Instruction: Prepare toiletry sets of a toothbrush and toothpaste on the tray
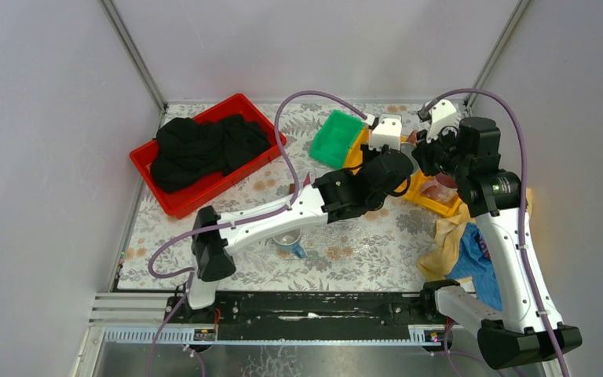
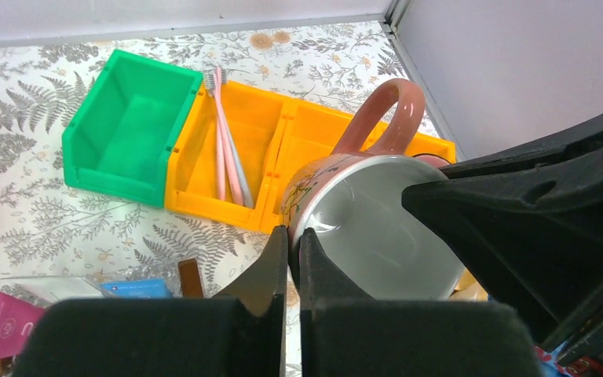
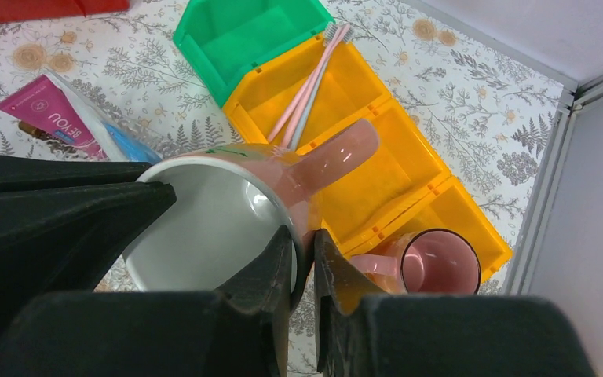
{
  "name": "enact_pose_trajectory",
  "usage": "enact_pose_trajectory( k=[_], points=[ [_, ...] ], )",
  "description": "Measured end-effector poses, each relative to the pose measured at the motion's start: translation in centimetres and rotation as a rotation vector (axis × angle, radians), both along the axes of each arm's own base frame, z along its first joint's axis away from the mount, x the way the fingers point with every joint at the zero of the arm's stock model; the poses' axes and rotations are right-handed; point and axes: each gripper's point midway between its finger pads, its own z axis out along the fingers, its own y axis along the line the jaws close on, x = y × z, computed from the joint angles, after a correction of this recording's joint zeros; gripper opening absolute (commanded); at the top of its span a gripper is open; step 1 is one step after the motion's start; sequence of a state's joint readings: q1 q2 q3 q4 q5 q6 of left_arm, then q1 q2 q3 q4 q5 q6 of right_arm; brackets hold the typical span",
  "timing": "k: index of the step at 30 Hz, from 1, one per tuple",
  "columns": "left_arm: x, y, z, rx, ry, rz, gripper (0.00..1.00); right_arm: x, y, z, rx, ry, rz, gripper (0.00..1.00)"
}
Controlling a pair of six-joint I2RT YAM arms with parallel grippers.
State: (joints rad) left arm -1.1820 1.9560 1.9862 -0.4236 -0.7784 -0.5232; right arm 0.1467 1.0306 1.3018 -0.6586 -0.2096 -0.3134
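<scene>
Both arms hold the same pale pink mug. The left pincer is closed tight on the mug's rim, one finger inside and one outside. The right pincer is closed on the rim too, right next to the handle. The mug looks lifted up over the row of yellow bins. It is empty inside. This step looks like a pass, where one arm gives the mug to the other arm. No set is made yet. The toothbrushes lie in the yellow bin beside the green bin. The magenta tube and the blue tube lie flat on the table, near each other. The dark pink mug sits in the last yellow bin. For the next move, I think one pincer has to let go while the other holds on firmly, or the mug may slip or get pulled two ways. I cannot tell which one should let go. After that the mug needs to be set down standing up, so a toothbrush and a tube can go with it.
</scene>
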Motion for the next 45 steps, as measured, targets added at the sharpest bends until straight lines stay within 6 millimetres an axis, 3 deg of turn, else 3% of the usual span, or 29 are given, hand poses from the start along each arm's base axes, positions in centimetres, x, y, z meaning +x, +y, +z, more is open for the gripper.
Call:
enact_pose_trajectory(
  k=[4,10,20,25,35,45],
  points=[
    [0.1,0.2,-0.8,0.022,-0.018,-0.006,0.00,-0.1,0.2,-0.2,-0.009,0.007,-0.007,0.02],
    [-0.3,0.8,-1.6,0.009,-0.069,-0.042,0.00,-0.5,0.9,-1.3,0.013,0.043,0.010,0.16],
    [-0.6,1.5,-1.5,-0.001,-0.100,-0.110,0.00,-1.0,1.8,-1.5,0.063,0.072,0.029,0.18],
    [-1.0,1.8,-2.1,0.012,-0.095,-0.131,0.00,-1.6,2.1,-2.2,0.082,0.106,0.042,0.31],
    [-2.0,1.3,-5.3,0.048,-0.034,-0.237,0.00,-3.6,4.6,-1.4,0.146,0.108,0.179,0.42],
    [-4.1,1.8,-5.2,0.006,0.008,-0.344,0.00,-7.3,6.4,-1.6,0.193,0.162,0.343,0.65]
  ],
)
